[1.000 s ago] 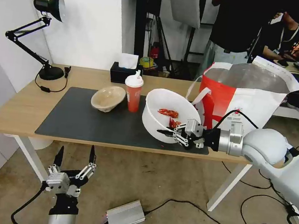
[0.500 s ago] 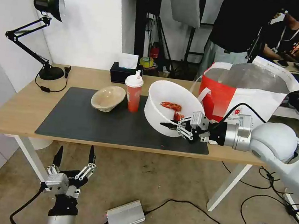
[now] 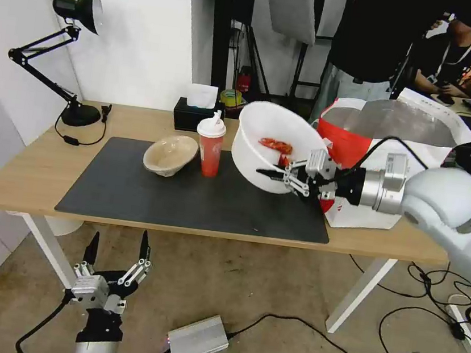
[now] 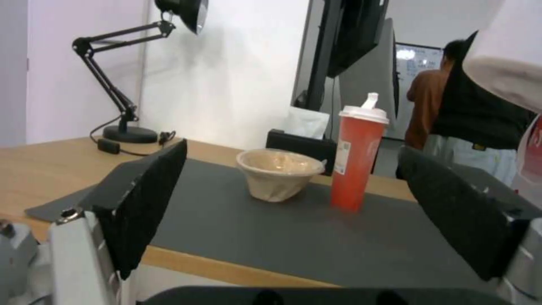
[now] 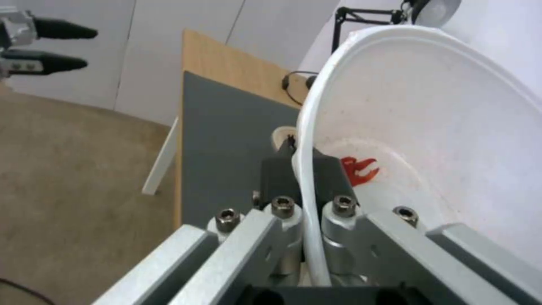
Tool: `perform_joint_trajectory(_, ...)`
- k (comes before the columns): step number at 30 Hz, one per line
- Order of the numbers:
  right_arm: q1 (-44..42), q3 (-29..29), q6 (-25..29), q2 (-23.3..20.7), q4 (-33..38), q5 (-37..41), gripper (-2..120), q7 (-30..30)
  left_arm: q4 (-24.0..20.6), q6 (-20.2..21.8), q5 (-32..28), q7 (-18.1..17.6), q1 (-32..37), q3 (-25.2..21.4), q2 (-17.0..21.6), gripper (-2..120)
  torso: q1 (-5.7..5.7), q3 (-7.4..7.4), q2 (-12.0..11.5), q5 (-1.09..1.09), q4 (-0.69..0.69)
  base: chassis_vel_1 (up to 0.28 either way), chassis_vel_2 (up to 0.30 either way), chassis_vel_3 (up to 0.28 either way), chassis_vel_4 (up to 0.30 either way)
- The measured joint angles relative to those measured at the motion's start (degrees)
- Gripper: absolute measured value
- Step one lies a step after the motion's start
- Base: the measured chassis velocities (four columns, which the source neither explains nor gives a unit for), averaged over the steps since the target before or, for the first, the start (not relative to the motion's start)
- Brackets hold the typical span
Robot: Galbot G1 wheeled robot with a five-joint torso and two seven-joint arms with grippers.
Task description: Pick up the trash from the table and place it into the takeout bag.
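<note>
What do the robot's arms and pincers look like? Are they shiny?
The right arm is fat, round and glossy white, with a silver metal wrist and a black cable looping over it. The right pincer has silver links with bolts and thin black fingers. The left pincer matches: silver knuckles, pointed black fingers, black cable.

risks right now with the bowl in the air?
1. The white bowl hangs tilted from a rim pinch by the right gripper; it may slip or twist.
2. The crayfish scraps could spill onto the mat.
3. The bag has soft walls; the bowl may catch its edge.

The left gripper idles in front of the table.
</note>
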Motion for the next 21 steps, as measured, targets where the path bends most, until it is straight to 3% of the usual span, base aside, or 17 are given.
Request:
perform_joint_trajectory(10, 10.05, -6.71, -0.26, 3.86, -7.01, 2.42, 0, -0.04, 0.31, -0.80, -0.14, -0.06, 0.15, -0.34, -0.01, 100, 0.00, 0.01, 0.00, 0.00, 0.00, 0.000, 0.000, 0.000, 0.000)
perform_joint_trajectory(21, 14.69, -8.03, -1.37, 7.96, -12.69, 7.43, 0, 1.51, 0.72, -1.18, -0.55, -0.06, -0.14, -0.45, -0.01, 100, 0.00, 0.01, 0.00, 0.00, 0.00, 0.000, 0.000, 0.000, 0.000)
